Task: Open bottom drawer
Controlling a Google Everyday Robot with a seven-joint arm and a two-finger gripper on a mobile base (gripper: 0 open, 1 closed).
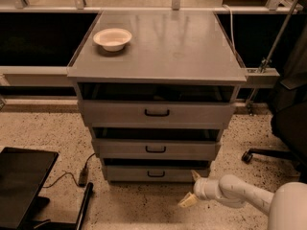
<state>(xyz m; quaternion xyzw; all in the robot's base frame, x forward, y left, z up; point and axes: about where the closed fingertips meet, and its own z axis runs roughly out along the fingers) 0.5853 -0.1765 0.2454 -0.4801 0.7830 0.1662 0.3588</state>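
The grey cabinet has three drawers. The bottom drawer is the narrowest and lowest, with a small black centre handle; its front stands slightly out under the middle drawer. My gripper is low near the floor, in front of the bottom drawer's right end and to the right of its handle. Its two pale fingers are spread apart, one fingertip near the drawer's right corner and the other lower over the floor. It holds nothing.
A white bowl sits on the cabinet top. The top drawer is the widest. A black device and a cable lie on the floor at left. An office chair base stands at right.
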